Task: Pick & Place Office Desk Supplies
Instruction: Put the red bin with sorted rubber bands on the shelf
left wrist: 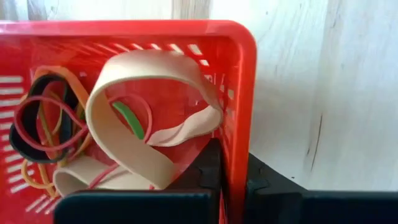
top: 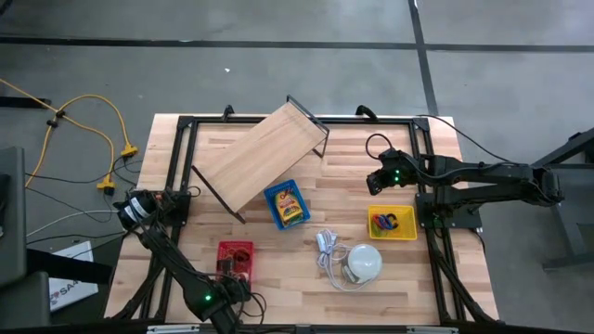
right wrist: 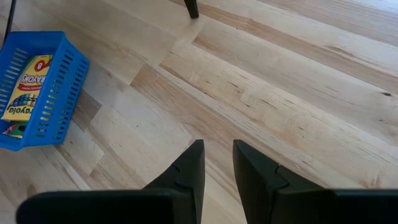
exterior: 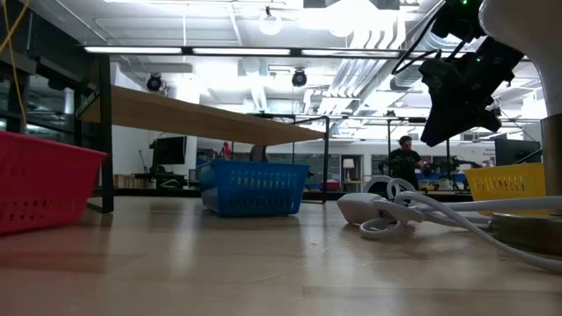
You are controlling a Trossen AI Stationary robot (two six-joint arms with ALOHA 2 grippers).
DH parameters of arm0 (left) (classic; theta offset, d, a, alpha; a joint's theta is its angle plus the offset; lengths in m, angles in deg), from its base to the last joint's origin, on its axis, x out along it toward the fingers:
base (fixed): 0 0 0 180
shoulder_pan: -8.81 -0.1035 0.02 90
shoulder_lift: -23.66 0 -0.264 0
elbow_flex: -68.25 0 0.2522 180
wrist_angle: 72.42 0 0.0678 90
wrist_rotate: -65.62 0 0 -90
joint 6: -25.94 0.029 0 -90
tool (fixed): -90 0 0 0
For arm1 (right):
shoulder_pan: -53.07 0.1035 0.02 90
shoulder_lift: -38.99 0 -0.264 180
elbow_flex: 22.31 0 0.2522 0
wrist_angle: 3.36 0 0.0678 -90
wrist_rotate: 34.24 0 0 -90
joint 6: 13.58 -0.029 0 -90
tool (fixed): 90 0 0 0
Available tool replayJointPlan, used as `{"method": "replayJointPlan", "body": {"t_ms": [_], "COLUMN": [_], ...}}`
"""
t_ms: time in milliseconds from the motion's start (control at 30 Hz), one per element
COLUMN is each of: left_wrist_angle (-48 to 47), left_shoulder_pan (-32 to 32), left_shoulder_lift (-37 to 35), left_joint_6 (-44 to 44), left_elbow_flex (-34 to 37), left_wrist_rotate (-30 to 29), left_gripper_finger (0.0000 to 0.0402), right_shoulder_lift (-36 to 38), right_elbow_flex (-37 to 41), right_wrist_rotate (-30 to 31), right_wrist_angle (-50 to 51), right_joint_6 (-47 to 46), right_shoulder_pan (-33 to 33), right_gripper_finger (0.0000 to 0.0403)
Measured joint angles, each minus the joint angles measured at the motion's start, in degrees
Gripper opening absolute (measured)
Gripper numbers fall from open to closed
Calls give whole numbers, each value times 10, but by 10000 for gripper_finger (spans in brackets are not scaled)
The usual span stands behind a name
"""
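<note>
A red basket stands on the table near its front left; in the left wrist view it holds a broad tan rubber band and thin coloured rubber bands. My left gripper is shut on this basket's wall. A blue basket holds a yellow-green packet. A yellow basket holds small coloured clips. My right gripper hangs open above bare wood right of centre, holding nothing. My left gripper pinches the red basket's side wall close to a corner. One finger is inside the basket and the other outside. The fingers come from above, pointing steeply down. The basket rests flat on the table.
A tilted wooden shelf on a black frame stands at the far middle. A white dome with a white cord lies at the front right of centre. Black rails border the tabletop. Bare wood lies between the baskets.
</note>
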Motion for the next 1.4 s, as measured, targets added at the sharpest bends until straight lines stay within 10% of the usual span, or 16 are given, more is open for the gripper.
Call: {"method": "replayJointPlan", "body": {"t_ms": [1400], "left_wrist_angle": [-165], "left_shoulder_pan": [-101], "left_shoulder_lift": [-1], "left_joint_6": [41], "left_elbow_flex": [-201], "left_wrist_rotate": [49], "left_gripper_finger": [0], "right_shoulder_lift": [0], "right_elbow_flex": [0], "right_wrist_rotate": [0], "right_wrist_angle": [0], "right_joint_6": [0], "right_shoulder_pan": [0], "right_gripper_finger": [71]}}
